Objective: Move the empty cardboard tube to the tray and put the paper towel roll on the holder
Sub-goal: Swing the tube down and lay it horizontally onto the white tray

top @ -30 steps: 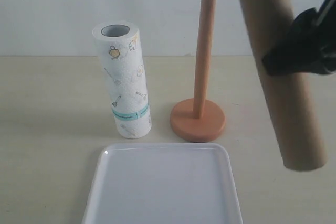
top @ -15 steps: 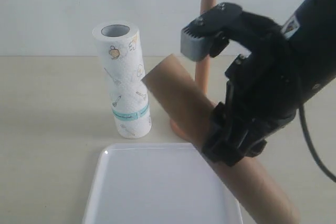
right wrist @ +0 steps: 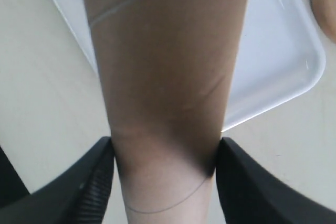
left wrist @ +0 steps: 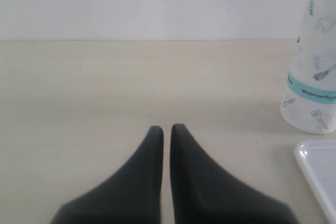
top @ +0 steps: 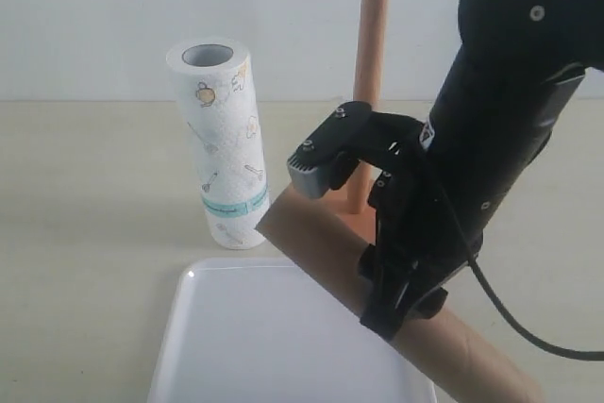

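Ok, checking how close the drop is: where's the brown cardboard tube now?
In the exterior view, the brown cardboard tube slants over the right side of the tray, clamped in the right gripper, its upper end near the paper towel roll.

Brown tube (top: 311, 243), white tray (top: 264, 346), orange-brown holder (top: 371, 44), white roll (top: 226, 148) with teal band and utensil drawings
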Controlling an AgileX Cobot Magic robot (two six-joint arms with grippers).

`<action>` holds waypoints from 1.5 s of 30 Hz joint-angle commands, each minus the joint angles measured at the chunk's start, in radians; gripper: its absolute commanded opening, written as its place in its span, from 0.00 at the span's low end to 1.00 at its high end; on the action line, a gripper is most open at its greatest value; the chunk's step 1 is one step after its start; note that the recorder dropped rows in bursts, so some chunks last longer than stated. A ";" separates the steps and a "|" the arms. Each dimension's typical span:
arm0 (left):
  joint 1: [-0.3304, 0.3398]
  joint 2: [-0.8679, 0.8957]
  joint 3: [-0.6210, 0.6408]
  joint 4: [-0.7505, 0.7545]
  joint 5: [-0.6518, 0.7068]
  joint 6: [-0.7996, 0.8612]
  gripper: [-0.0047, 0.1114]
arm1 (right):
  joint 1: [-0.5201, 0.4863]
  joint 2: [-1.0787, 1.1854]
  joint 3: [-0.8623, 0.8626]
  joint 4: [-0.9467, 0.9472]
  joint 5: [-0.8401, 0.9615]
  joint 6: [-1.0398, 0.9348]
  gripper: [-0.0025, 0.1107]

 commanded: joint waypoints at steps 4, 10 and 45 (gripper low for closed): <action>0.003 -0.002 0.004 0.001 0.000 0.002 0.08 | 0.024 0.029 -0.035 -0.027 -0.055 -0.056 0.03; 0.003 -0.002 0.004 0.001 0.000 0.002 0.08 | 0.150 0.068 -0.044 -0.199 -0.150 -0.037 0.03; 0.003 -0.002 0.004 0.001 0.000 0.002 0.08 | 0.259 0.334 -0.148 -0.347 -0.232 -0.035 0.03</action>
